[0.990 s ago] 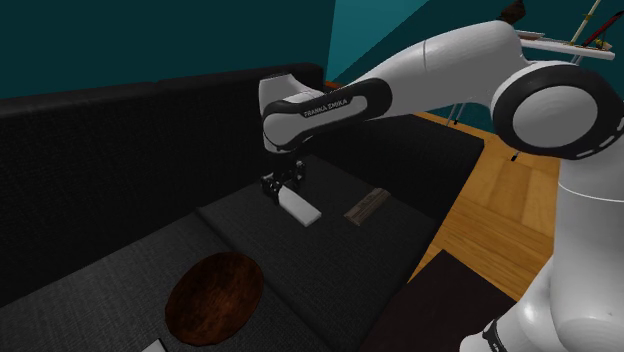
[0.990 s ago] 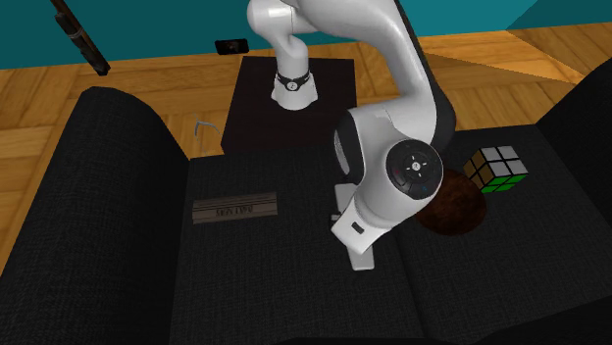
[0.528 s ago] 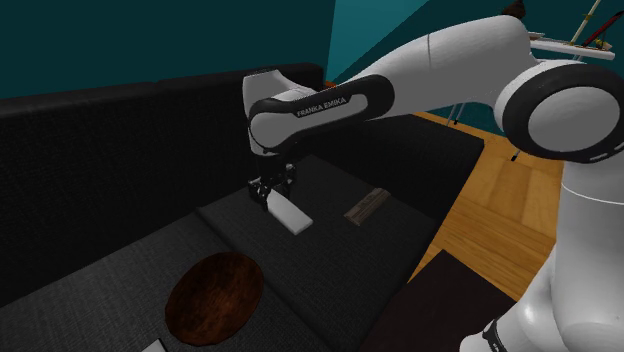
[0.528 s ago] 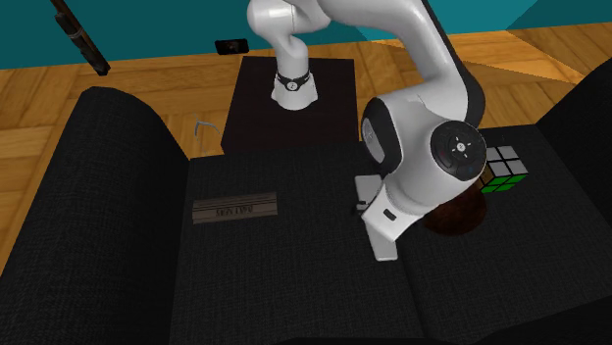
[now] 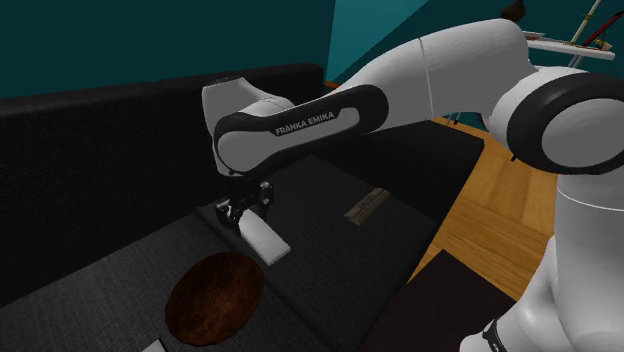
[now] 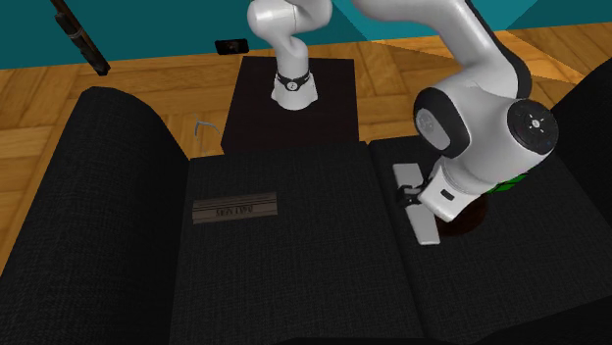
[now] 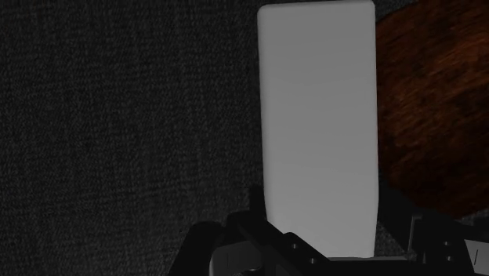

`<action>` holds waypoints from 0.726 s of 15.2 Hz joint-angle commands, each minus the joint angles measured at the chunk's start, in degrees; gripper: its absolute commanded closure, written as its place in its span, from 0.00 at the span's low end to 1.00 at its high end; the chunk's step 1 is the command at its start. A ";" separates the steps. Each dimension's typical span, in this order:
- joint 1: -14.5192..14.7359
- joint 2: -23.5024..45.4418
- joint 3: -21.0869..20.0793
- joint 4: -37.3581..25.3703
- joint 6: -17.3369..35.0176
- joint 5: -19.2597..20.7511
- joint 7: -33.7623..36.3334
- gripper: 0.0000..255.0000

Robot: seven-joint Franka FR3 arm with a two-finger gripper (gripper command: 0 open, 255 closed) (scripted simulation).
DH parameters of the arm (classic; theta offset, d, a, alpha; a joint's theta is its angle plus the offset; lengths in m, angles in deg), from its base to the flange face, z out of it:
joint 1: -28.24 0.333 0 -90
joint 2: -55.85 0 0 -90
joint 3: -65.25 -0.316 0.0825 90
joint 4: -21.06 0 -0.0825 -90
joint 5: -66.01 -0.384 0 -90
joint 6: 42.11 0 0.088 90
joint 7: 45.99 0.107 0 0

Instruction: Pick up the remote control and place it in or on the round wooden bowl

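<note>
Lettering FRANKA EMIKA [image 5: 310, 121] on arm [image 5: 430, 65]; hand [image 5: 243, 209] clamps grey remote [image 5: 264, 240] near brown bowl [image 5: 213, 296].

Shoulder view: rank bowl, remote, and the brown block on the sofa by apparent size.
1. brown bowl, clearly largest.
2-3. white remote and brown block: near alike. The remote looks wider, but it is nearer the camera, so unranked.

surface: black fabric sofa [image 5: 330, 250], two seat cushions side by side | bowl: round dark-brown wooden bowl [image 5: 213, 296] flat on one cushion, near the gripper [image 5: 245, 208], lower and off to one side | slab: dark flat lettered slab [image 5: 366, 205] on the other cushion, well apart from the gripper
</note>
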 commanded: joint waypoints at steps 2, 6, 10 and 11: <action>2.83 1.13 -1.03 -1.67 -0.51 0.21 3.78 1.00; 6.63 3.73 -2.12 -5.66 -1.85 0.70 8.37 1.00; 9.34 6.22 -2.66 -8.77 -2.43 1.19 11.38 1.00; 9.34 6.45 -2.63 -8.35 -1.79 1.25 11.40 1.00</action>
